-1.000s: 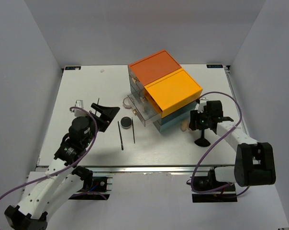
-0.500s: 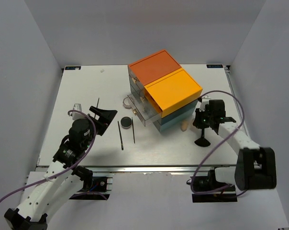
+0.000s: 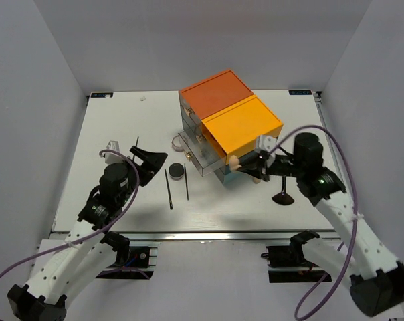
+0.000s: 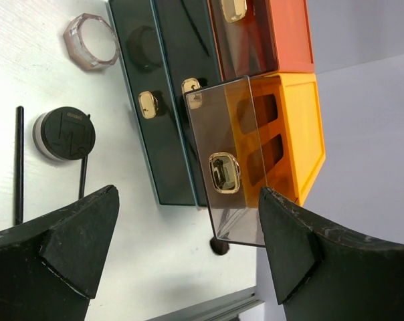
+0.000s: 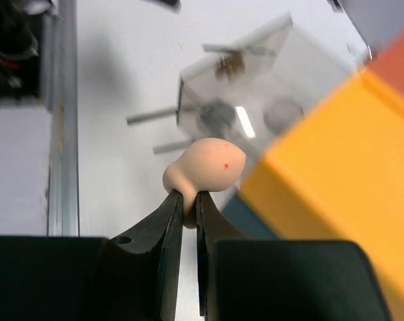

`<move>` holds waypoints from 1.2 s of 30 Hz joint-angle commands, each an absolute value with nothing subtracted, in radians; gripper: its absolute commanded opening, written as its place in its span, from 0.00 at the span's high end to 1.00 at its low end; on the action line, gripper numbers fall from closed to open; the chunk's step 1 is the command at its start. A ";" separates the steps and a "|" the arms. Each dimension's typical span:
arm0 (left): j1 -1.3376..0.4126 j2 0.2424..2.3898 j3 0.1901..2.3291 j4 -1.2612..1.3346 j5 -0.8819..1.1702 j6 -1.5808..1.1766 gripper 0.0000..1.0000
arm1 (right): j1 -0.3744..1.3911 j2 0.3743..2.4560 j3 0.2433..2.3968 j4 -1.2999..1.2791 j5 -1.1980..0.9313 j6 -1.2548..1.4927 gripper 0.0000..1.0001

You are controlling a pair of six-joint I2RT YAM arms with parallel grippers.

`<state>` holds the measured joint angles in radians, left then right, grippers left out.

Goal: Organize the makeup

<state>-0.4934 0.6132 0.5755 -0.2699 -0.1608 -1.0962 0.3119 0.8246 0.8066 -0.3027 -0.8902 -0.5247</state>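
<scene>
Pinches a beige sponge in the right hand, aloft beside the drawer box. Spreads the left hand wide, empty. Leaves compact, two sticks, brush, jar loose on the counter: mostly undone.

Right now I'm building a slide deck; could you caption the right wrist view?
Right gripper pinches a beige sponge by its narrow end, held beside the yellow drawer box over the table.
</scene>
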 commanded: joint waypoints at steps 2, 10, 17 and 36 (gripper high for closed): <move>-0.494 0.640 0.632 -0.224 -0.106 -1.006 0.06 | 0.503 0.978 0.946 0.071 -0.752 -0.270 0.89; -0.494 0.709 0.722 -0.235 -0.012 -0.847 0.12 | 0.617 1.181 1.100 -0.046 -0.520 -0.425 0.70; -0.494 0.785 0.854 -0.272 0.083 -0.726 0.20 | 0.647 1.209 1.108 -0.092 -0.489 -0.508 0.38; -1.077 1.698 1.653 -0.520 0.101 -0.370 0.81 | -0.320 1.014 1.017 -0.170 -0.481 0.166 0.91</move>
<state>-1.0657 1.5845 1.5734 -0.3859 0.0498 -0.4442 -0.1860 1.0176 1.0698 -0.0845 -0.3389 0.0589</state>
